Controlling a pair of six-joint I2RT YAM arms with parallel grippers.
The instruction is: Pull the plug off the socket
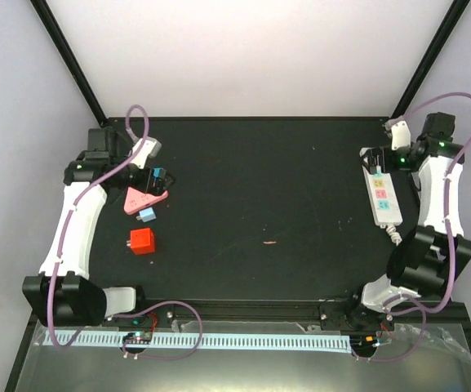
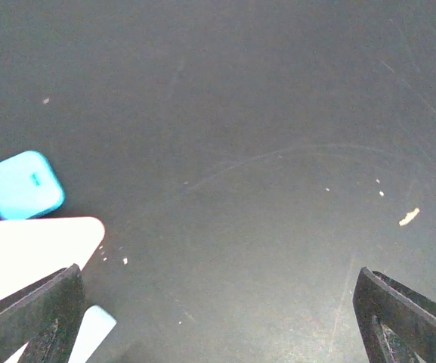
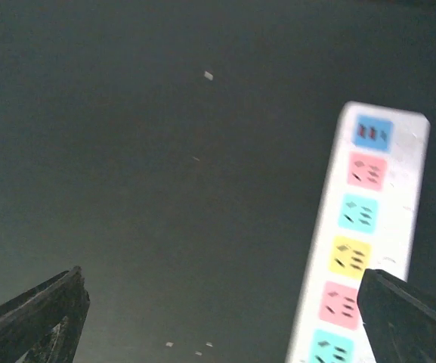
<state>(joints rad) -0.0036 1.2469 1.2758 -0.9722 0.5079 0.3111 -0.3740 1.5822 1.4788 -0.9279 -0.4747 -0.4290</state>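
Observation:
The socket is a long white power strip (image 1: 384, 196) with pink, yellow and blue outlet faces, lying at the table's right side with its short twisted cord (image 1: 395, 235) toward the near edge. It also shows in the right wrist view (image 3: 369, 227), where I see no plug in any outlet. My right gripper (image 1: 376, 160) hovers over the strip's far end, open and empty (image 3: 218, 325), and the strip runs under its right finger (image 3: 406, 318). My left gripper (image 1: 149, 174) is open and empty (image 2: 218, 325) at the far left.
Beside the left gripper lie a blue cube (image 1: 162, 175), a pink triangular block (image 1: 144, 198), a small light-blue piece (image 1: 146, 215) and a red cube (image 1: 143, 241). The blue cube (image 2: 23, 184) and triangle (image 2: 29, 253) show left of the left finger.

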